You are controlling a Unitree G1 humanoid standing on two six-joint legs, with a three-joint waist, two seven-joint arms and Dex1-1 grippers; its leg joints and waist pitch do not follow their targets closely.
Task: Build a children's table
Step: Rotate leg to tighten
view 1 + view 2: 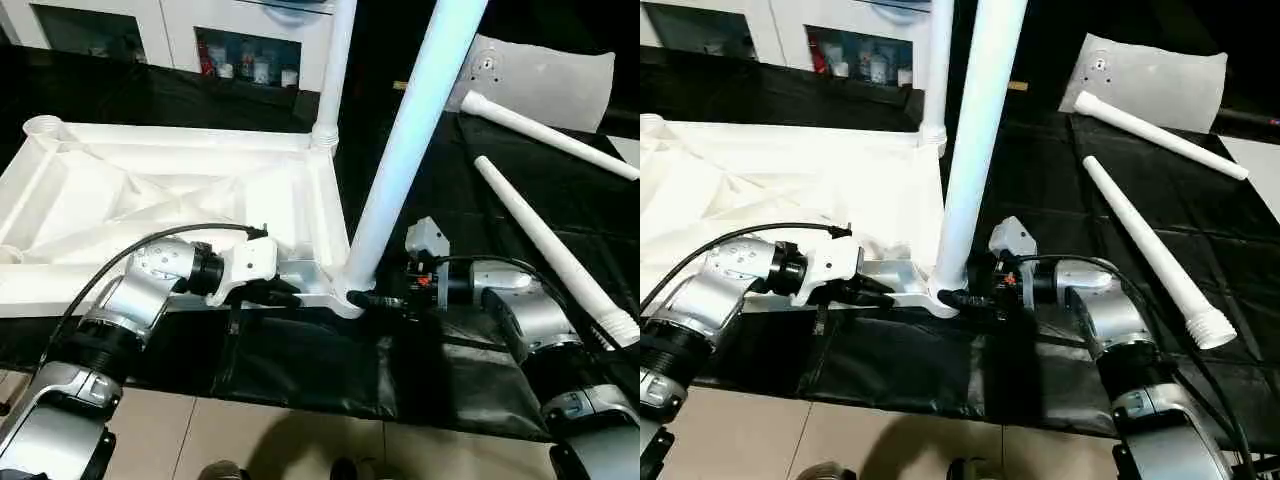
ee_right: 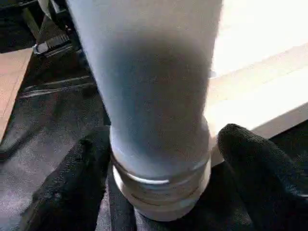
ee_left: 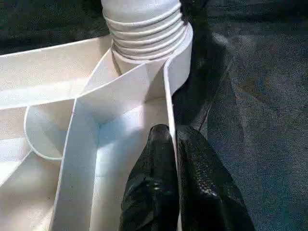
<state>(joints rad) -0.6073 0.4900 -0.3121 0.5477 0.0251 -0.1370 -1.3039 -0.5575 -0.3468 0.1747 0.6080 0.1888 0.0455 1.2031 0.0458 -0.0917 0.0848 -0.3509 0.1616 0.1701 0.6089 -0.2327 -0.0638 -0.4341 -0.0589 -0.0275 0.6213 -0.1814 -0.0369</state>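
Right wrist view showed the near leg (image 2: 154, 96) standing upright between the right gripper (image 2: 159, 192) fingers, spread wide and not yet clamped. Left eye view added the tabletop (image 1: 150, 200) at centre left on the worktop, left gripper (image 3: 175, 159) pinched shut on its rim.

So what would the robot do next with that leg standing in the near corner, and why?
Probably close the right gripper on the leg and twist it. Its fingers flank the leg's base, where thread rings still show above the corner socket, so the leg looks not fully screwed in. The left gripper pinches the tabletop rim.
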